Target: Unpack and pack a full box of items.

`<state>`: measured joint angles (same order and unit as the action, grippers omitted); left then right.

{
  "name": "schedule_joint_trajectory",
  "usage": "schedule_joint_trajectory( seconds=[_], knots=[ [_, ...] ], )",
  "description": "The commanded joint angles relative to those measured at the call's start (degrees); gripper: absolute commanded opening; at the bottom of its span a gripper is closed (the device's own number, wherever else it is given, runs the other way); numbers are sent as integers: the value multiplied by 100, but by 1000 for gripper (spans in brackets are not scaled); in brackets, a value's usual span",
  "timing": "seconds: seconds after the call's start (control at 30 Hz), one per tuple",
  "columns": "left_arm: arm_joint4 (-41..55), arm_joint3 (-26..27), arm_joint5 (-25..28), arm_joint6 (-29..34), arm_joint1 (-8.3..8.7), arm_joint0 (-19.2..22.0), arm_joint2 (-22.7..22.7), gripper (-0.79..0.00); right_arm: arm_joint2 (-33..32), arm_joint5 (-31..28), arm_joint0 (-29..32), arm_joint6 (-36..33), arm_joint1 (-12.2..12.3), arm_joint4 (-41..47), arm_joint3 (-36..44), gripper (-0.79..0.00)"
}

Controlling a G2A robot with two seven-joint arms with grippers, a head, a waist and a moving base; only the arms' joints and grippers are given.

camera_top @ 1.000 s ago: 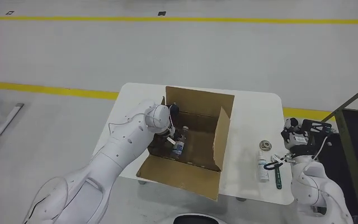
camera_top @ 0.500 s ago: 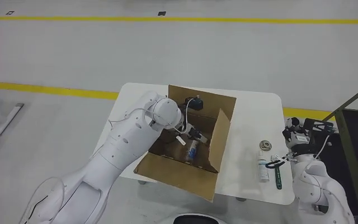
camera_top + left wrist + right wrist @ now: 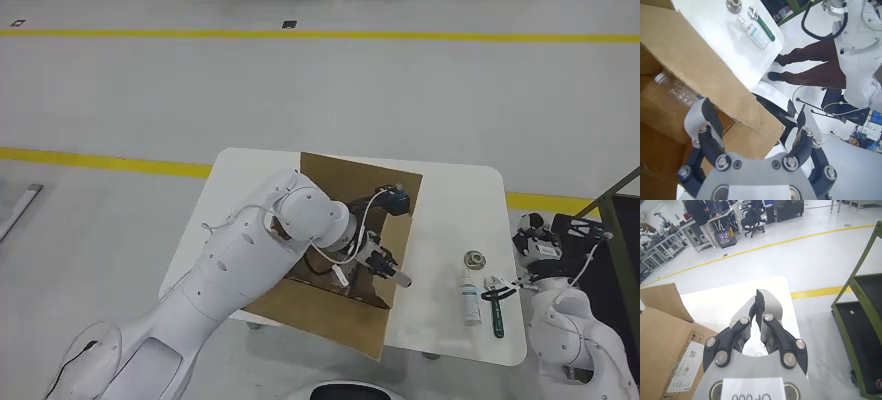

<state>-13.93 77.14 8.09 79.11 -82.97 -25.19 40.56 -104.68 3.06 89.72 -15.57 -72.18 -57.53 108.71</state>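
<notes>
Upright box flap bars the rightward exit, bare table beyond, spray bottle, wrench, flange clustered near edge.

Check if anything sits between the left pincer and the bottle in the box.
Yes, the raised side flap of the box. Its edge runs between the fingers of the open left pincer and hides part of the bottle lying inside. One finger appears to be on the bottle's side of the flap, the other outside the box.
</notes>
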Motion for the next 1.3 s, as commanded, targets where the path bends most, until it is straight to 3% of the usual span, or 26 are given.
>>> schedule_joint_trajectory(
  seconds=[0.0,0.3,0.63,0.83,1.0,1.27],
  knots=[
    [156,-51,44,-23,-31,57,-36,0,-17,-7,10,-6,1,21,-1,-785],
    [650,-420,17,60,-17,26,100,0,9,-34,70,26,-1,57,22,-785],
    [1820,-485,863,286,-117,24,26,0,-79,-106,41,7,15,79,-84,-785],
    [1583,-549,952,164,-104,150,45,0,-123,-119,55,11,20,131,-94,-785],
    [310,40,771,-30,180,64,608,0,-151,-135,64,6,22,212,-86,-785],
    [-1997,1863,-413,289,790,-990,2170,0,-67,-148,29,-30,25,183,-78,-785]
  ],
)
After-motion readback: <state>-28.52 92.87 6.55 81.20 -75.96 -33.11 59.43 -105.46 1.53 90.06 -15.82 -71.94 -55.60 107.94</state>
